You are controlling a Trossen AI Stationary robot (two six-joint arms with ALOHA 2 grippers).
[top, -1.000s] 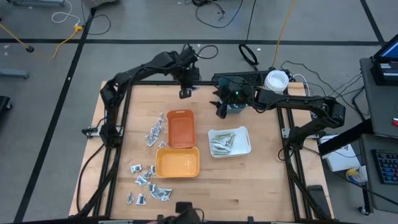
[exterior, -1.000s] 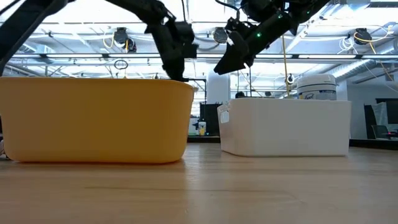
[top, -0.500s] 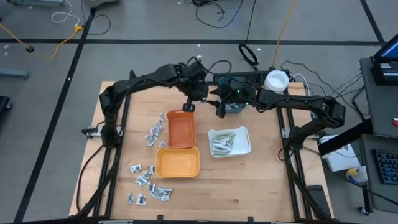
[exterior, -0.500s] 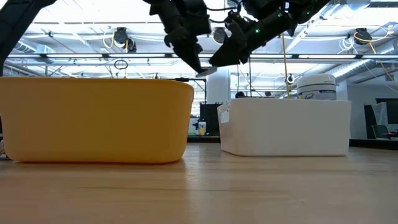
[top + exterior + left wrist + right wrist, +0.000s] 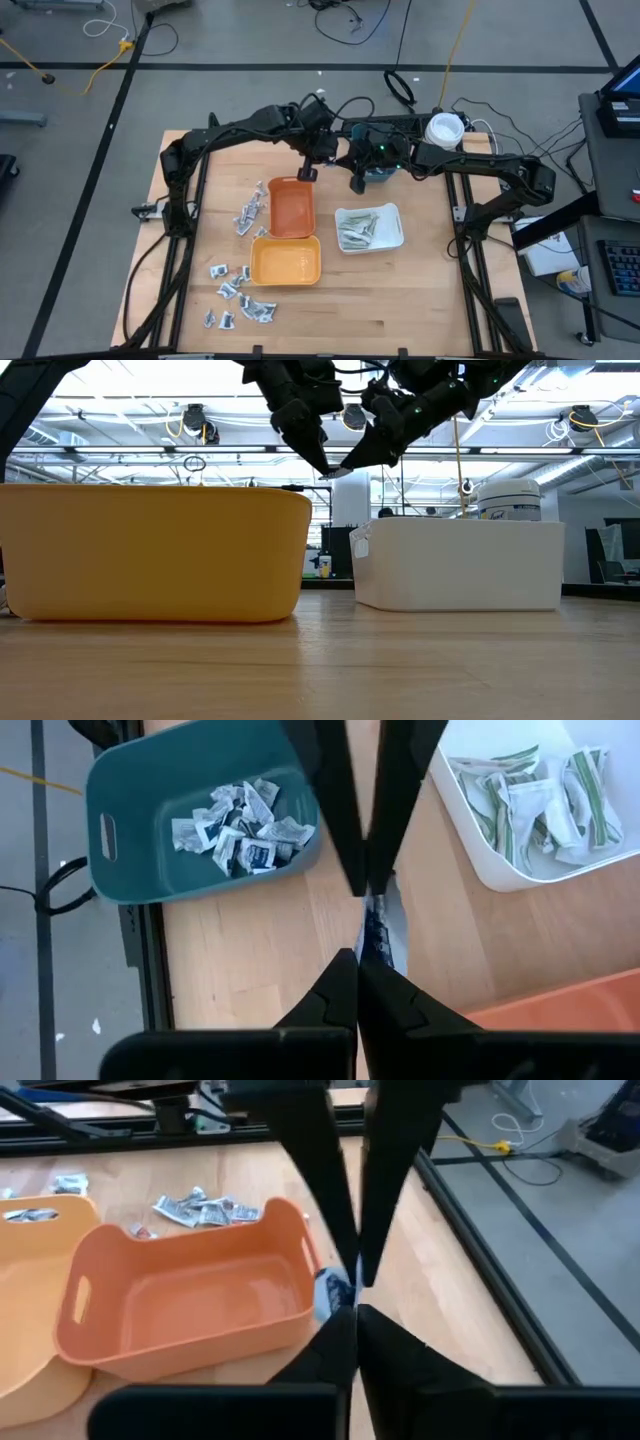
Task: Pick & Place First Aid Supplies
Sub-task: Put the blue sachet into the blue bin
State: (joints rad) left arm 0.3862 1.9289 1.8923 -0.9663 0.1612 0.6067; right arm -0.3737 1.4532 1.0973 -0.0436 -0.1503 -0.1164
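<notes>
The step in hand looks like a handover in the air: the left gripper (image 5: 311, 172) and the right gripper (image 5: 356, 182) meet tip to tip above the counter (image 5: 420, 290), between the orange tray (image 5: 290, 207) and the teal tray (image 5: 190, 820). Both grippers are closed, and 1 silvery-white sachet with blue marks (image 5: 380, 925) is pinched between them; both seem to grip it at the same time, each by a different edge.

In my judgement the next move calls for the left gripper to let go, so that the right gripper can carry the sachet to the teal tray, where similar sachets (image 5: 240, 820) already lie. If both pull at once, the thin packet may tear or slip.

Around them, the white tray (image 5: 395, 232) holds the green-white strips (image 5: 357, 231), the yellow tray (image 5: 287, 263) looks empty, and many loose sachets (image 5: 236, 290) wait on the counter near the left arm. A white tub with a blue label (image 5: 511, 500) stands behind the white tray. Nothing blocks the short way to the teal tray
</notes>
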